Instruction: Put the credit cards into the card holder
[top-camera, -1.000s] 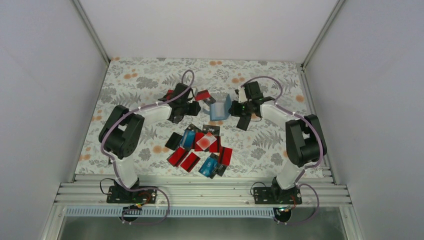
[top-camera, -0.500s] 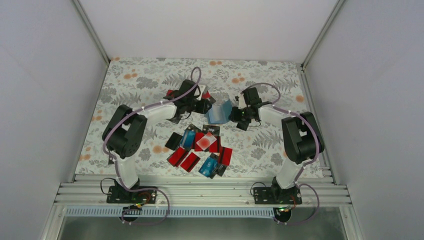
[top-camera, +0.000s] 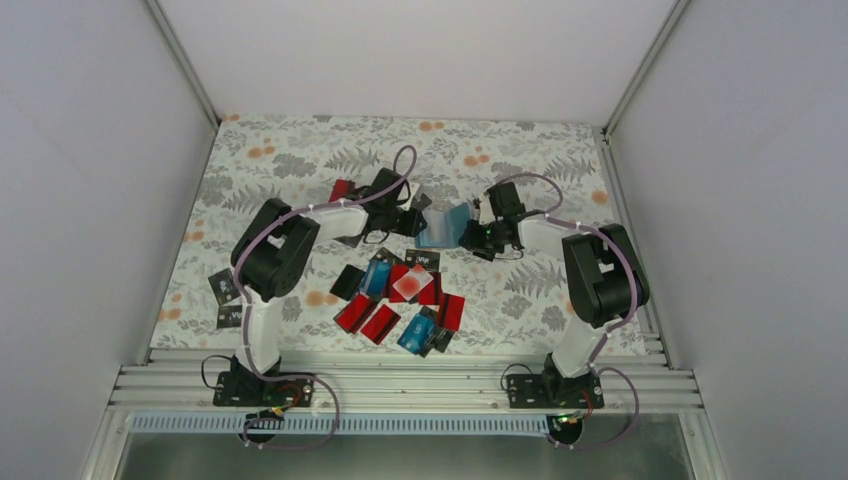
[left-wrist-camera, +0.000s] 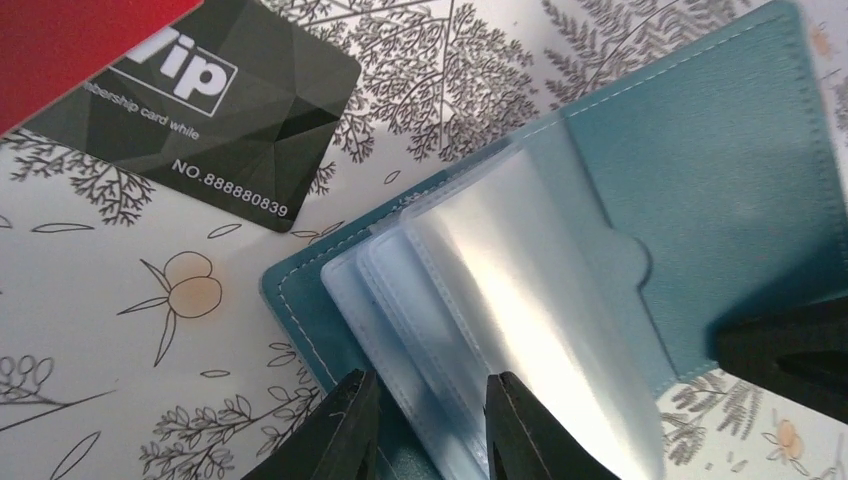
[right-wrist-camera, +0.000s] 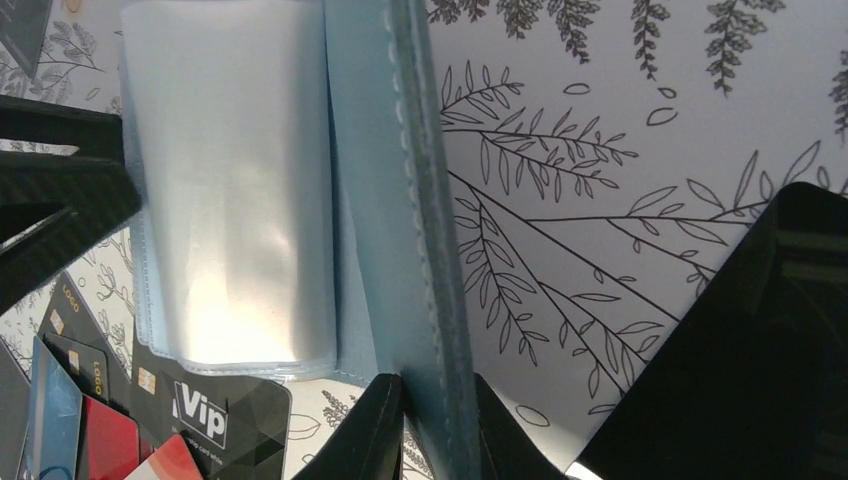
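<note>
Card holder (top-camera: 441, 226) is held open at far-centre of bench (top-camera: 280, 160) | right hand (right-wrist-camera: 437, 385) is clamped on its cover edge | left hand (left-wrist-camera: 428, 385) is parted astride clear sleeves (left-wrist-camera: 500, 270) | credit cards (top-camera: 400, 295) are heaped nearer

Card holder (top-camera: 443, 226) lies open on the tabletop (top-camera: 280, 170) between left fingers (left-wrist-camera: 345, 430) and right fingers (right-wrist-camera: 372, 430), an edge inside each pair; credit cards (top-camera: 380, 322) lie scattered on the near side of both pairs.

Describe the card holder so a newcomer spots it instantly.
On the floral table, look past the loose card pile to the gap between the left gripper and right gripper. The card holder is open there: a muted teal stitched cover with clear plastic sleeves, unlike the flat single cards.
</note>
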